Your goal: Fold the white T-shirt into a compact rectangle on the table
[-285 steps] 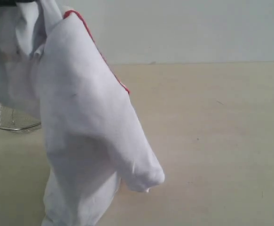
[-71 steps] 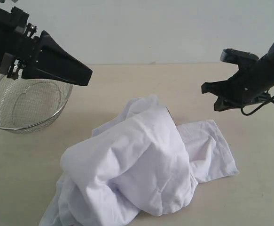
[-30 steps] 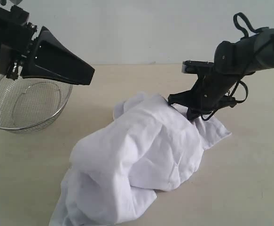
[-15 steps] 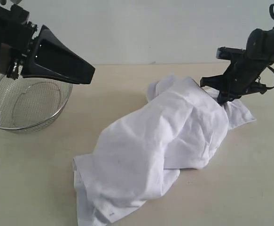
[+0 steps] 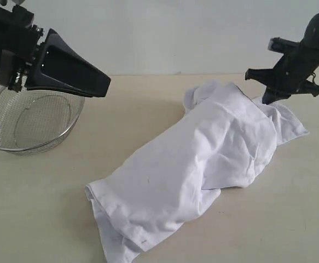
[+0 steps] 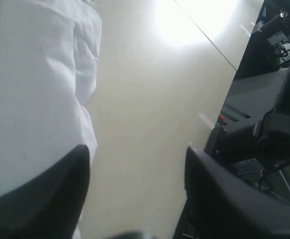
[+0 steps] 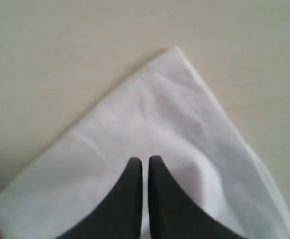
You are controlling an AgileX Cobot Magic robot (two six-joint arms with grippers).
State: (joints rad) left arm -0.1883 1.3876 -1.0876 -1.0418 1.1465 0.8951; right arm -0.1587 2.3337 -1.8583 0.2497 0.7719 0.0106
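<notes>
Crumpled white cotton T-shirt [image 5: 203, 170] sprawls on the pale beige table [image 5: 290, 219], from near edge toward right edge; no fold made yet. Right gripper [image 5: 268, 99] hovers, shut and empty, over its far end; left gripper [image 5: 102, 86] gapes, empty.

Wire basket [image 5: 30, 125] partly behind left hand [image 5: 103, 86]

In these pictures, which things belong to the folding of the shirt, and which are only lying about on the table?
Belong to the job:
- white T-shirt, crumpled, not folded
- table under it
- right gripper, jaws shut, holding nothing
- left gripper, jaws open, holding nothing

Just lying about:
- wire mesh basket, empty, apart from the shirt
</notes>
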